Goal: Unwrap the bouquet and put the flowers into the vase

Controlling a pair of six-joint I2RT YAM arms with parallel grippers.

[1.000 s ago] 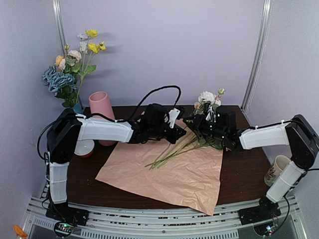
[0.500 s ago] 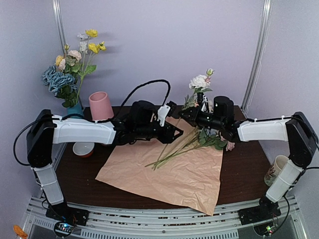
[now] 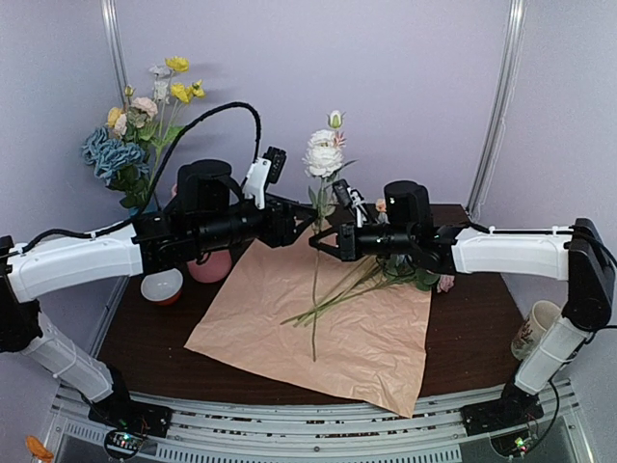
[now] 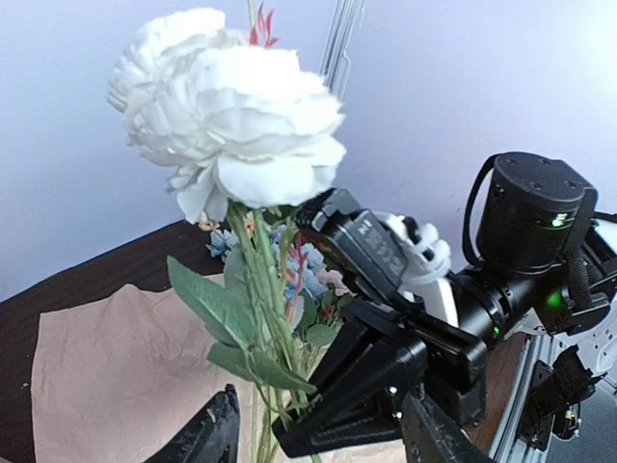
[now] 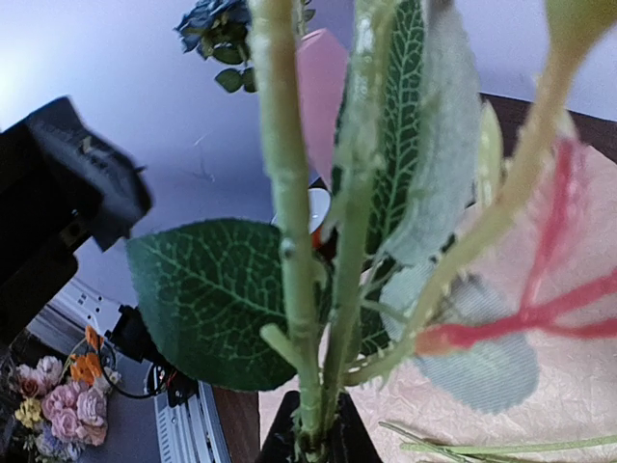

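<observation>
The print on the mug [image 3: 533,328] at the right is too small for me to read.

My right gripper [image 3: 321,241] is pinched tight on the stems of the white flower [image 3: 323,154]. I hold it up straight in the air, and its long stem hangs down over the peach paper [image 3: 328,338]. A moment ago this flower was lower and leaning, close to the table [image 3: 145,342]. Now it is higher.

My left gripper [image 3: 301,220] was shut a second ago. Now its fingers [image 4: 207,439] are wide apart, one on each side of the stems, and they grip nothing. My left arm has also swung up and back.

The other flowers [image 3: 390,275] lie on the flat paper, under my right arm. The pink vase [image 3: 207,266] stands at the back left of the table. My left arm hides its top, so I see only the bottom part. A small bowl [image 3: 162,286] sits just beside it. The yellow and blue bunch [image 3: 135,135] stands behind.

In my right wrist view the stems and leaves are very close and blurry, and my fingers are cut off at the bottom.
</observation>
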